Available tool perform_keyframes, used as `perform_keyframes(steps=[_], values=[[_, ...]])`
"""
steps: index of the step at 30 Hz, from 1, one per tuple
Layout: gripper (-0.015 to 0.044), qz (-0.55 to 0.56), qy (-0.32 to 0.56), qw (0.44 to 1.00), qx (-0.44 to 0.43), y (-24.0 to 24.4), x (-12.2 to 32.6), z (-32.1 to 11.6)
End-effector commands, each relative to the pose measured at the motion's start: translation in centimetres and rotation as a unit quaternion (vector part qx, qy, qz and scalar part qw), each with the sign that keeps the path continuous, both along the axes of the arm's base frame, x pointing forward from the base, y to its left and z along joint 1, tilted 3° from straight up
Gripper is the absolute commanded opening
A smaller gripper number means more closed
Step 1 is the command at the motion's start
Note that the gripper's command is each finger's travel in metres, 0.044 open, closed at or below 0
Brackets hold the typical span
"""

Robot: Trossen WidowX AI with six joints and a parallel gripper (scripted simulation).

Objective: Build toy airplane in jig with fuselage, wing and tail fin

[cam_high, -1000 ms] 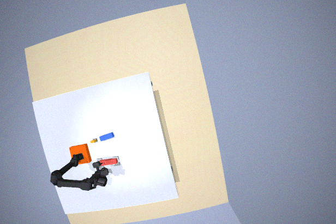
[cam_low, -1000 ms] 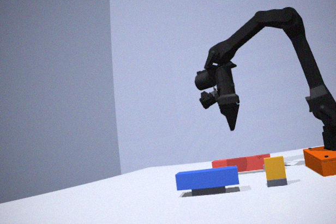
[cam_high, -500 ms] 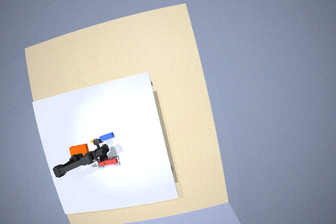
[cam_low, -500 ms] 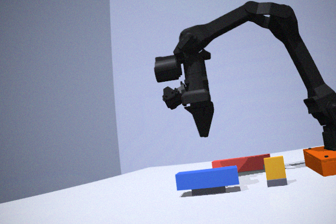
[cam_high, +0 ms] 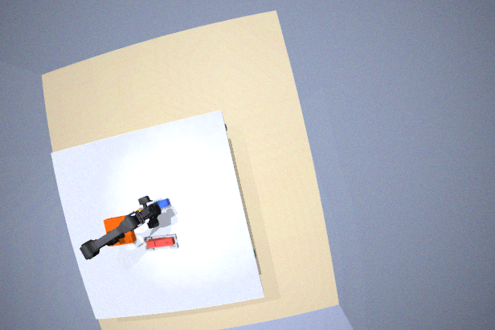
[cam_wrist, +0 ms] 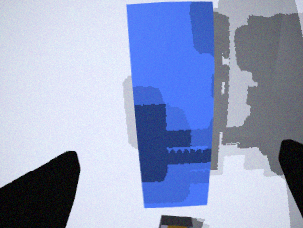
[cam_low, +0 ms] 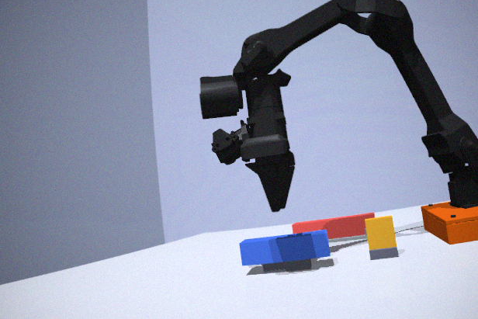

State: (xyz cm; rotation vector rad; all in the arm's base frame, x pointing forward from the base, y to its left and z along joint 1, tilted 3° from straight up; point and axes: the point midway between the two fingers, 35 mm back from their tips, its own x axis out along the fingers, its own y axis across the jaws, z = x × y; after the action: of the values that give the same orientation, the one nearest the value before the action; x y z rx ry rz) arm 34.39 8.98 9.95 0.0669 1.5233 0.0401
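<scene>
The red fuselage (cam_high: 161, 242) (cam_low: 334, 226) lies between the walls of the grey cradle (cam_high: 177, 245) and looks level; its full seating cannot be checked. The blue wing (cam_high: 163, 203) (cam_low: 285, 247) (cam_wrist: 173, 69) rests flat on a dark stand (cam_low: 287, 265); its tab is hidden. The yellow tail fin (cam_high: 140, 210) (cam_low: 381, 234) stands upright on a small grey stand (cam_low: 384, 253) (cam_wrist: 176, 220) near the wing's end. My gripper (cam_low: 277, 208) (cam_wrist: 182, 157) is open and empty, pointing down above the wing. In the wrist view the fingers are either side of the wing's near end, with gaps.
The orange robot base (cam_high: 112, 222) (cam_low: 438, 218) is beside the tail fin, on the arm's side. The cradle lies across from the wing on the white table top (cam_high: 201, 280). The arm hides part of the area around the fin in the top view.
</scene>
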Motion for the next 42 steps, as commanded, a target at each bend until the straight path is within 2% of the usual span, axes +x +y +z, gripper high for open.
perform_keyframes(steps=[1,42], values=[[0.044,-0.001,0.006,1.0,-0.001,0.2,-0.1,-1.1],[0.044,-0.001,0.006,1.0,-0.001,0.6,0.1,-7.0]])
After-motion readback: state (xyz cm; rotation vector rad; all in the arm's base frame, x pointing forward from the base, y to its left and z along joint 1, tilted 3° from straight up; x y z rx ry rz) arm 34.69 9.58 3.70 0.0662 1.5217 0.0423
